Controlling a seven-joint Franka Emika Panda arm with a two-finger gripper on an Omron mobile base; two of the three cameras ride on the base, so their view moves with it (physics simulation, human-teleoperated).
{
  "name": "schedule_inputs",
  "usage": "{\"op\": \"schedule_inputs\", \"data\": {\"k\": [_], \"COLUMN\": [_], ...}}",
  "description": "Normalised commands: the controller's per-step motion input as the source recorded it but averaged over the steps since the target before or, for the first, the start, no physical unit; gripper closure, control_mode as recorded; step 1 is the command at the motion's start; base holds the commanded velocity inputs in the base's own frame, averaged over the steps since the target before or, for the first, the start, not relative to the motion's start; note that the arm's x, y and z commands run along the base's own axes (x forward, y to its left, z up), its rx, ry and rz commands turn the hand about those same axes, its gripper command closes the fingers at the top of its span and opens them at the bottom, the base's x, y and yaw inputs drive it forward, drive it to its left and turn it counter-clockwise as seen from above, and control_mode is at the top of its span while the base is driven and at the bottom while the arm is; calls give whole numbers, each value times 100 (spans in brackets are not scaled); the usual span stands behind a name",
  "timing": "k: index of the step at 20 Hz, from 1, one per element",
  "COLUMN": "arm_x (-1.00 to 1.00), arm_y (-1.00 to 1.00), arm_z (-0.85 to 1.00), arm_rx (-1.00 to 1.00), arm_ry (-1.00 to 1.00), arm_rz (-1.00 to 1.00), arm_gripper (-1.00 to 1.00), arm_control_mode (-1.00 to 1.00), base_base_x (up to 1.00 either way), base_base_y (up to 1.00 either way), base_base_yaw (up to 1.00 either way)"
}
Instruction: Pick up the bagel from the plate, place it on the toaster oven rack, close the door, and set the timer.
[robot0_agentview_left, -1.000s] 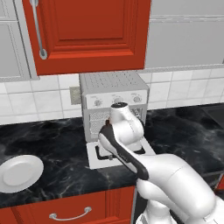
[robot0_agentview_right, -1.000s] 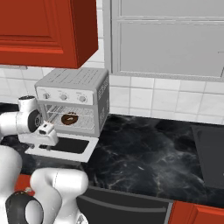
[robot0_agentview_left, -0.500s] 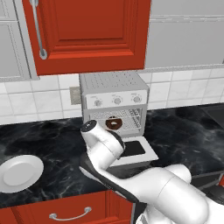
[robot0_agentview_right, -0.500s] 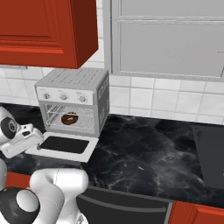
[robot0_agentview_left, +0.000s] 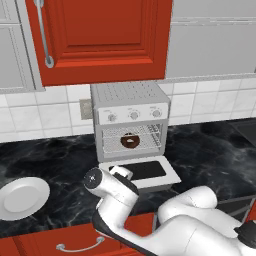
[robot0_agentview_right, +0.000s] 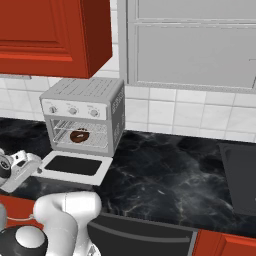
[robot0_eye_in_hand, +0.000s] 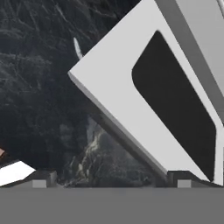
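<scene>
A simulated kitchen, seen from behind a white robot arm. A black marbled counter (robot0_agentview_left: 210, 150) runs across the scene under a white tiled wall (robot0_agentview_left: 215, 100). Red wall cupboards (robot0_agentview_left: 100, 40) hang above on one side, with a long silver handle (robot0_agentview_left: 44, 35), and grey cupboards (robot0_agentview_right: 195, 45) on the other. Red drawer fronts (robot0_agentview_left: 75, 240) sit below the counter edge.

A light grey toaster oven (robot0_agentview_left: 131, 117) stands at the back of the counter against the tiles, with three small knobs (robot0_agentview_left: 134, 115) in a row along its top front. The door (robot0_agentview_left: 141, 173) is wide open, folded down flat onto the counter in front of the oven, a white frame around a dark glass window. Inside the open cavity, the bagel (robot0_agentview_left: 130, 141) rests on the toaster oven rack (robot0_agentview_left: 150, 142), a silver wire grid spanning the cavity. The bagel is a small dark brown ring with a hole, roughly centred on the rack. From the right base view it (robot0_agentview_right: 79, 136) sits just behind the open door (robot0_agentview_right: 75, 166).

The plate (robot0_agentview_left: 22, 199), round, plain and white, lies on the counter well to the left of the oven.

The gripper (robot0_eye_in_hand: 111, 177) is low over the counter, just beside the door's front corner (robot0_eye_in_hand: 144, 109). Two dark fingertips (robot0_eye_in_hand: 43, 178) stand spread well apart at the bottom of the hand view, with bare counter and the door's edge between them. They hold nothing.
</scene>
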Motion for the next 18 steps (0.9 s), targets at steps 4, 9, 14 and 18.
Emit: {"op": "schedule_inputs", "data": {"k": [4,9,14,18], "arm_x": [23,44,51,44], "arm_y": [14,23,19,8], "arm_z": [-29,-14,-6,0], "arm_rx": [-2,-3,-4,-5], "arm_ry": [-17,-8,-3,-3], "arm_rz": [4,0,0,0], "arm_gripper": [-100,-100,-100,-100], "arm_control_mode": [-100,-100,-100,-100], "base_base_x": [0,0,0,0], "base_base_y": [0,0,0,0], "base_base_yaw": [0,0,0,0]}}
